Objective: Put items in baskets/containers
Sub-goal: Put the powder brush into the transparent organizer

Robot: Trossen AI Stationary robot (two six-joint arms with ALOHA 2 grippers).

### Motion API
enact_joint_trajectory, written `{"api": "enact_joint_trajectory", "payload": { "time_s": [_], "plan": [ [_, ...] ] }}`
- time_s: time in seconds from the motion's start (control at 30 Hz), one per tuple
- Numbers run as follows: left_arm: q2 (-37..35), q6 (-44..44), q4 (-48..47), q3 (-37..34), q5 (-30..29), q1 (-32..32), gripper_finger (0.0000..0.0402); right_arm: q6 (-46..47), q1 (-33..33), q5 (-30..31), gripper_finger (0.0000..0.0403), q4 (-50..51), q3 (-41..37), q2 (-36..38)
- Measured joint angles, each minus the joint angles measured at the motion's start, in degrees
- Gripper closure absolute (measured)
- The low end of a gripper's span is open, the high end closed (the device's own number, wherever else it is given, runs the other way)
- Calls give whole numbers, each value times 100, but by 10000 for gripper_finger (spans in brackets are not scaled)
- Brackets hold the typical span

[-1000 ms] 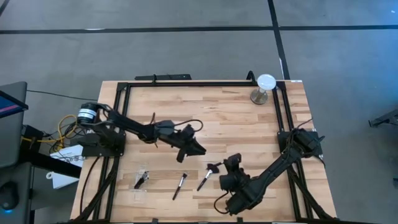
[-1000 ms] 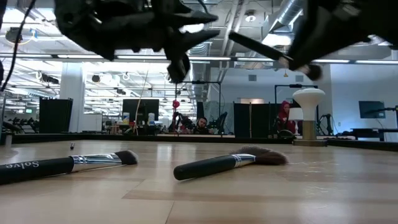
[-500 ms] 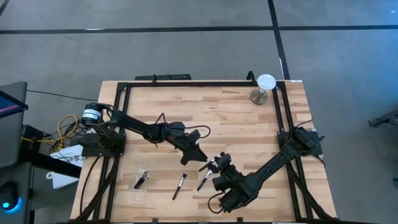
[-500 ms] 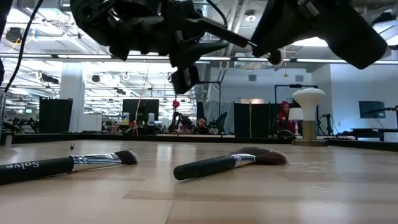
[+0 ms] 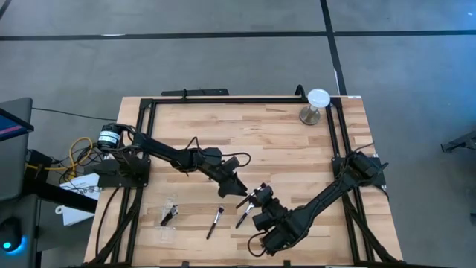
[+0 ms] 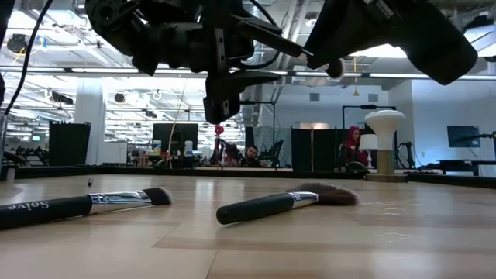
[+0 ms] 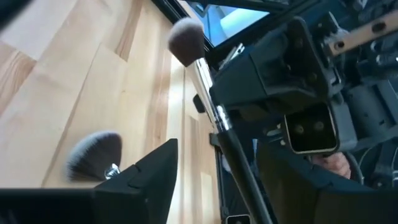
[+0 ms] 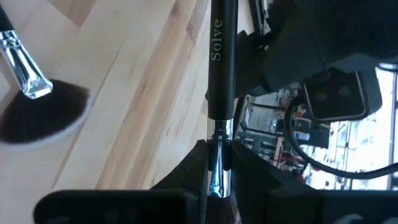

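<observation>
My right gripper (image 5: 258, 199) is shut on a slim makeup brush (image 8: 222, 56) with a black handle marked "Solve", held above the table's near middle. My left gripper (image 5: 239, 189) is open. Its two fingers (image 7: 149, 174) stand on either side of that brush's handle (image 7: 239, 168), and I cannot tell whether they touch it. Two more brushes (image 5: 215, 222) (image 5: 244, 216) lie flat on the wood under the grippers. The clear tray (image 5: 169, 217) stands near the near left corner with dark brushes in it. My right gripper pinches the brush by its silver ferrule (image 8: 214, 134) between its two fingers. The handle runs on past the fingertips toward my left gripper, and the bristle head (image 7: 186, 38) is at the right gripper's side. The brush is lifted clear of the table, slanting.
A round white disc on a metal stand (image 5: 317, 103) stands at the far right corner. A black frame (image 5: 223, 100) runs around the table top. Bare wood lies across the far half. People show in the room beyond the table.
My right gripper has carried the brush toward the table's left, toward my left gripper. My left gripper has gone toward the near edge and down to meet it, and the brush's handle now lies between its fingers. The brushes on the table have not moved.
</observation>
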State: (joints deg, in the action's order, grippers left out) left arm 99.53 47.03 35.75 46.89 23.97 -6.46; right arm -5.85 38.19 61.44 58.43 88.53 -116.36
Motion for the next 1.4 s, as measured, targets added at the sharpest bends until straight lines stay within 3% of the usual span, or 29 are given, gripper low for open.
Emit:
{"api": "enact_joint_trajectory", "payload": {
  "time_s": [0.43,0.57,0.7,0.9,1.07,1.3,1.4],
  "plan": [
    [-1,127,-75,0,-19,-76,190,-1090,-440,8,356,-828,2,0],
    [-2,-241,-183,0,-170,-74,206,-1089,-443,17,356,-828,2,2],
    [-9,-618,-332,0,-528,-84,255,-1080,-338,11,356,-825,0,0],
    [-9,-1153,-347,0,-578,-80,358,-686,-241,-18,351,-900,0,0],
    [-9,-1681,-371,0,-771,-105,359,-314,-151,117,345,-966,1,0],
    [-4,-2278,-351,-4,-1353,-131,350,-12,291,999,344,-887,2,51],
    [-4,-2616,-33,-4,-1423,-121,354,724,543,1270,344,-831,2,215]
  ]
}}
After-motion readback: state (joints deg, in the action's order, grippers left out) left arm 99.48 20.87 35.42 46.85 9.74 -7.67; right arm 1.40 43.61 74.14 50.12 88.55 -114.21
